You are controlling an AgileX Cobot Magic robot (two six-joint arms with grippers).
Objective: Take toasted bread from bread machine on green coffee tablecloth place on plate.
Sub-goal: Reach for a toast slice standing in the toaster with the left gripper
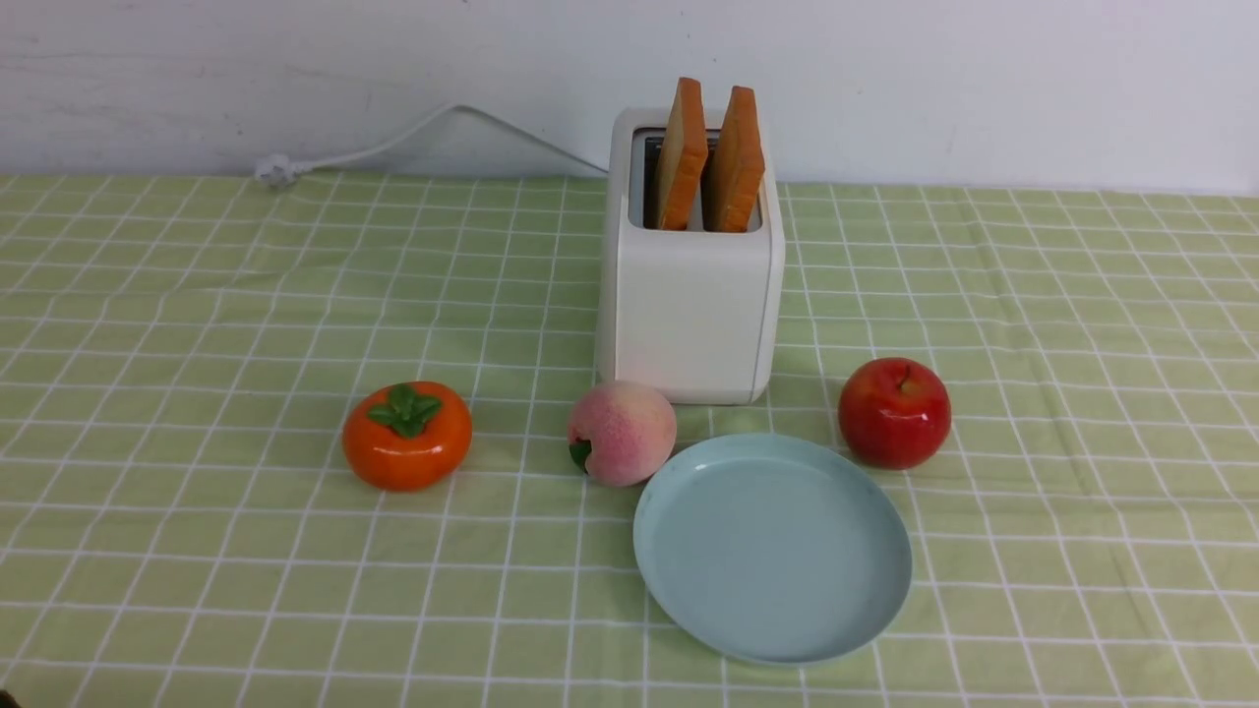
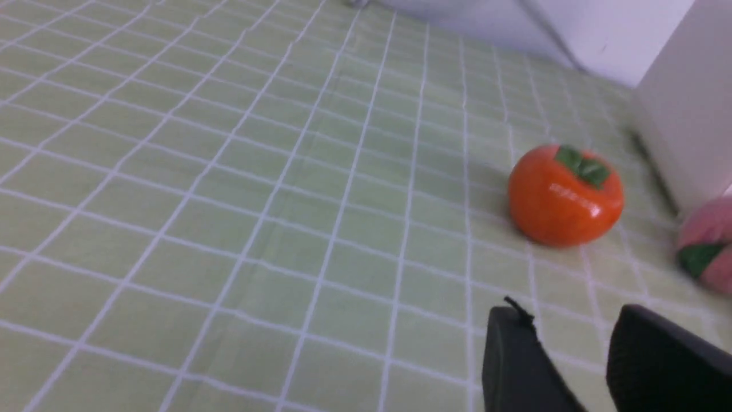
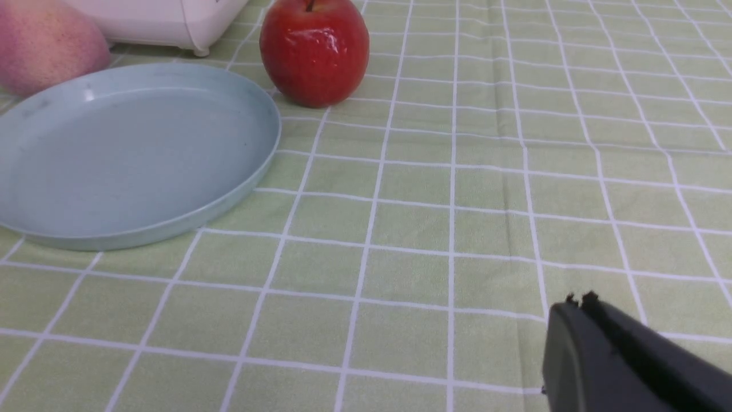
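Note:
Two slices of toasted bread stand upright in the slots of the white bread machine at the back middle of the green coffee tablecloth. In front of it, the light blue plate lies bare. Neither arm shows in the front view. My left gripper hovers over the cloth with its jaws apart and nothing between them, short of the persimmon. The right gripper is shut and holds nothing, over the cloth to the right of the plate.
An orange persimmon sits left of the toaster. A peach touches the plate's far left rim. A red apple stands at the plate's far right. The white cord trails to the back left.

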